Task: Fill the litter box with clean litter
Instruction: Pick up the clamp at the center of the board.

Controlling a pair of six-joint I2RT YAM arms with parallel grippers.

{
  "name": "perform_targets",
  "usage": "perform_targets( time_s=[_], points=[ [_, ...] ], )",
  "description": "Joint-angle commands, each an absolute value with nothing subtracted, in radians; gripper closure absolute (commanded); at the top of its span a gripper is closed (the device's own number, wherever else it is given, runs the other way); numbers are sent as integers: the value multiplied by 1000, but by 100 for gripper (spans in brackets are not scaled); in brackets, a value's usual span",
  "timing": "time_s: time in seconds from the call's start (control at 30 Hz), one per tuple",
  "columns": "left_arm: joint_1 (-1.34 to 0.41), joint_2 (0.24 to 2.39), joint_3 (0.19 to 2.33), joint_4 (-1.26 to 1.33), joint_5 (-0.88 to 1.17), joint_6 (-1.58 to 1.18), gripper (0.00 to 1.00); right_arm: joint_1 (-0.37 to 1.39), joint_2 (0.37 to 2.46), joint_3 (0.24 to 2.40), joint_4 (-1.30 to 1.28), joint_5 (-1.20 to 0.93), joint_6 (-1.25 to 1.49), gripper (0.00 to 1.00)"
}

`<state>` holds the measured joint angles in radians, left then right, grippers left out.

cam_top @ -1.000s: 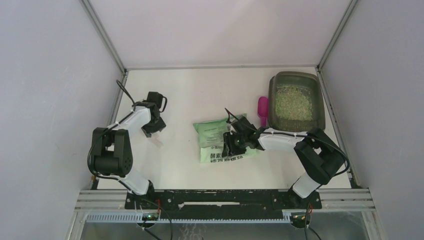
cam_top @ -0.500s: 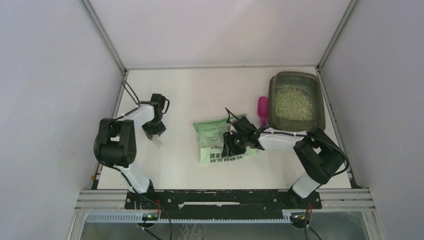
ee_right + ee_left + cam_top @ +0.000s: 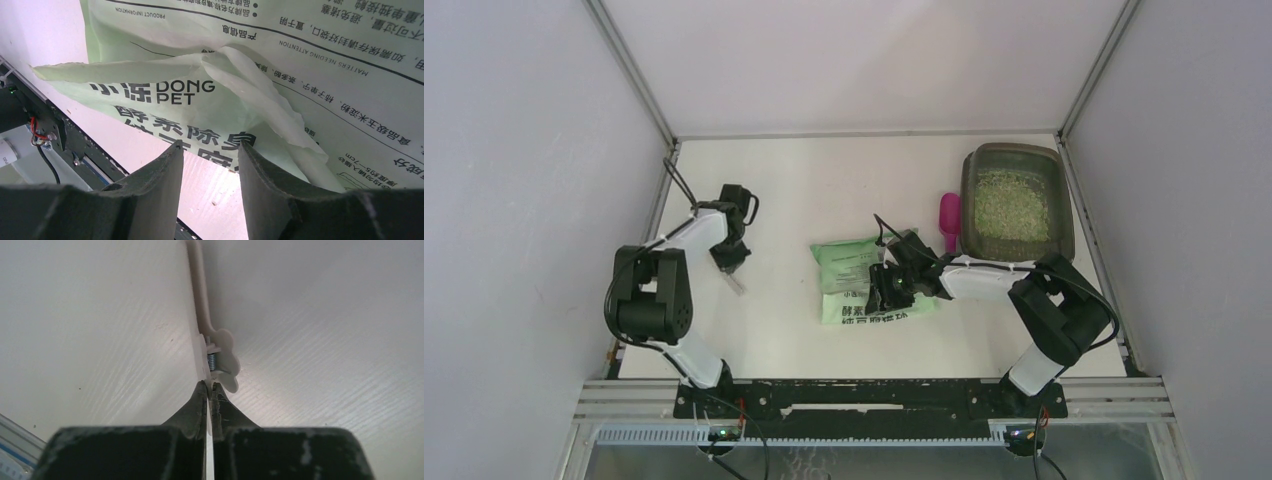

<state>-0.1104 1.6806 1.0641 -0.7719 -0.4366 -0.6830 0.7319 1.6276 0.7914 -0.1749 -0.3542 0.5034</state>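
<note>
Pinches only the white clip's (image 3: 223,359) tip in clenched left hand (image 3: 208,386) — could slip. Hovers released right hand (image 3: 211,146) over green bag (image 3: 320,65); may spill short of far-right litter box (image 3: 1014,150) holding clean litter (image 3: 1012,205).

The right gripper (image 3: 211,150) is reaching in from 6 o'clock, its two dark fingers (image 3: 150,195) standing apart and closing on nothing. Their tips are sitting over the near edge of a light-green bag (image 3: 350,90); whether they are touching it cannot be told. The bag is filling the view from 12 round to 4 o'clock, with black print reading DONG PET showing near the centre above large Chinese characters. A crumpled pale flap (image 3: 240,70) of the bag is running from 9 o'clock towards 4 o'clock. The white table (image 3: 45,35) is showing at 10 o'clock and again in the gap between the fingers. At 8 o'clock a dark frame (image 3: 70,145) is carrying red wires (image 3: 34,129).
</note>
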Motion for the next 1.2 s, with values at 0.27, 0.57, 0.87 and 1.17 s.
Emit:
perform_targets(
  time_s=[0.27, 0.57, 0.87, 1.17],
  points=[
    [-206, 1456, 1077, -648, -151, -625, 100, 698, 1615, 780, -190, -350, 482, 48],
    [-288, 1250, 952, -429, 123, -652, 100, 615, 1511, 781, -185, -503, 481, 40],
    [-385, 1102, 788, -181, 274, -762, 100, 571, 1437, 766, -128, -663, 529, 36],
    [-422, 952, 646, 74, 389, -896, 100, 565, 1292, 743, 32, -767, 688, 33]
  ],
)
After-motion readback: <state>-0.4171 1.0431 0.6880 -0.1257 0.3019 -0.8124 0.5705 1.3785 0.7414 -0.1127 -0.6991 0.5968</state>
